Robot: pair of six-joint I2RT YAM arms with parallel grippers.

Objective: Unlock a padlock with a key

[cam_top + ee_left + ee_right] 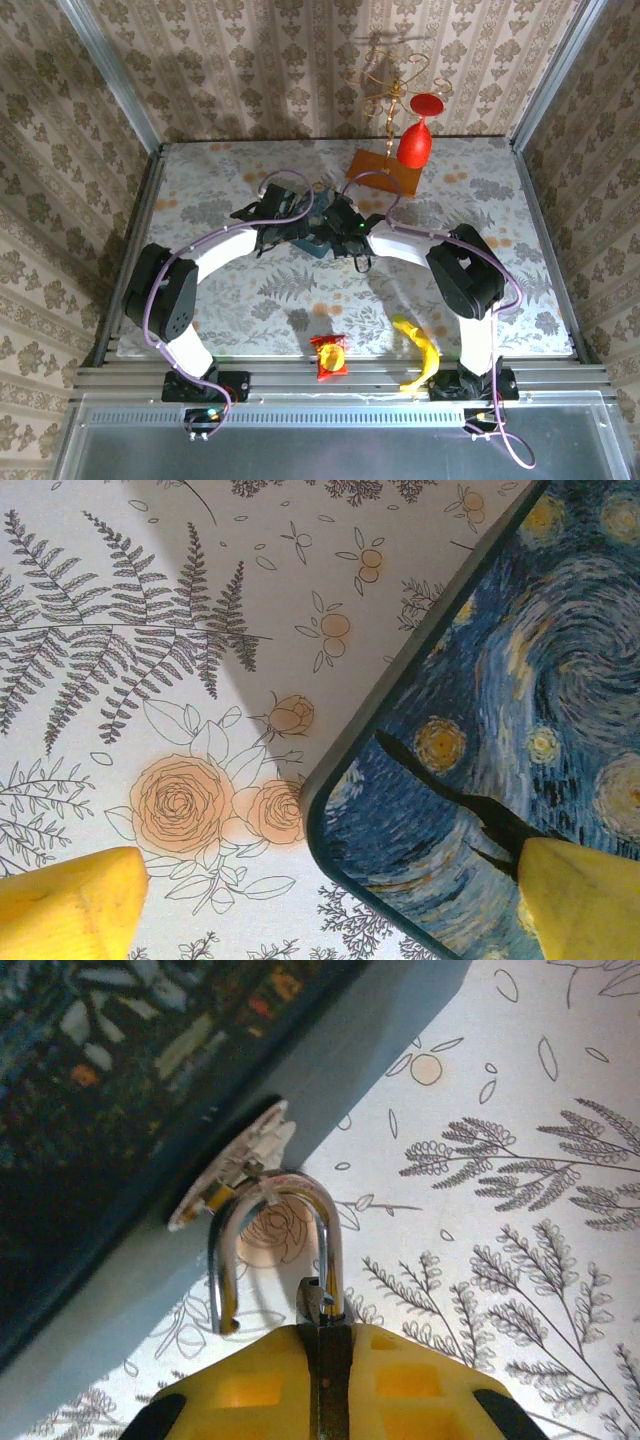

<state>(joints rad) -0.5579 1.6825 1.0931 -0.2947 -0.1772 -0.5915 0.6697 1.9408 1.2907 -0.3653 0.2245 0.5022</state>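
Note:
The padlock point(325, 1222) shows its shiny shackle swung open, one end free. The shackle loops through the white hasp point(235, 1160) on the side of the blue swirl-painted tin point(100, 1080). My right gripper point(330, 1335) is shut on the padlock's thin dark body, yellow fingers pressed on either side. My left gripper point(325, 905) stands open over a rounded corner of the tin point(520, 680), one yellow fingertip point(70, 905) above the tablecloth and the other over the lid. Seen from above, both grippers point(285, 215) point(345, 228) meet at the tin point(318, 247) in mid-table. The key is out of view.
A red goblet point(415, 142), an orange card point(385, 170) and a gold wire ornament point(395, 75) stand at the back right. A banana point(420, 348) and a red-yellow packet point(330, 355) lie near the front edge. Patterned walls close in three sides.

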